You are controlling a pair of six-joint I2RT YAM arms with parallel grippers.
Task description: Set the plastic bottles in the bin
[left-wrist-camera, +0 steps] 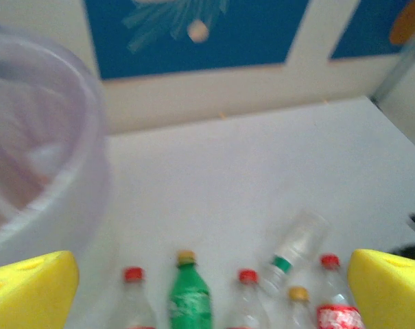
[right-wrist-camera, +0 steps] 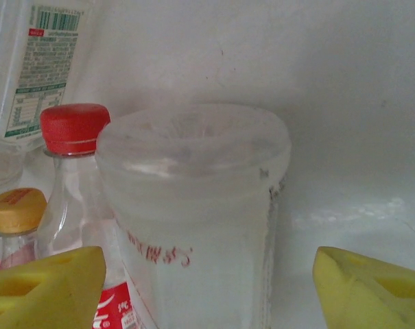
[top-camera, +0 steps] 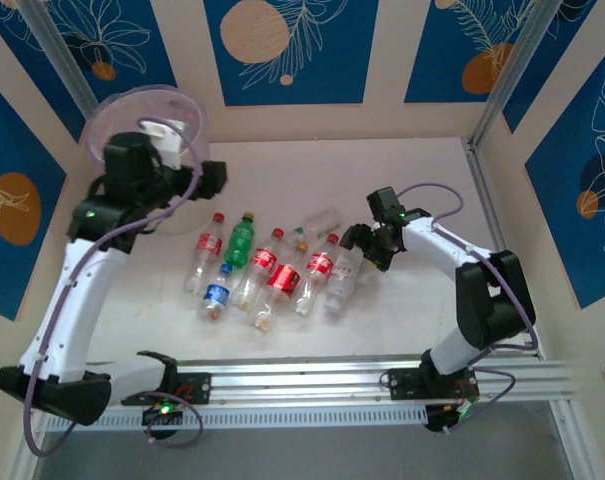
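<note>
White table (top-camera: 412, 170), blue-panelled walls: bottles (top-camera: 267, 270) mid-table, bin (top-camera: 107, 115) in the far-left corner.
Nearest me, the bottles lie clustered on their sides. At the cluster's right end my right gripper (top-camera: 367, 245) straddles a clear bottle (right-wrist-camera: 193, 205), jaws part open, a gap showing beside one finger, so no grip yet. Farther back, my left gripper (left-wrist-camera: 210, 291) hangs wide open and empty just beside the bin.

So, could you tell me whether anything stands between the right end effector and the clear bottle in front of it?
Nothing visible does: the clear bottle lies straight ahead between the open fingers of the right end effector, with a red-capped bottle close beside it.
</note>
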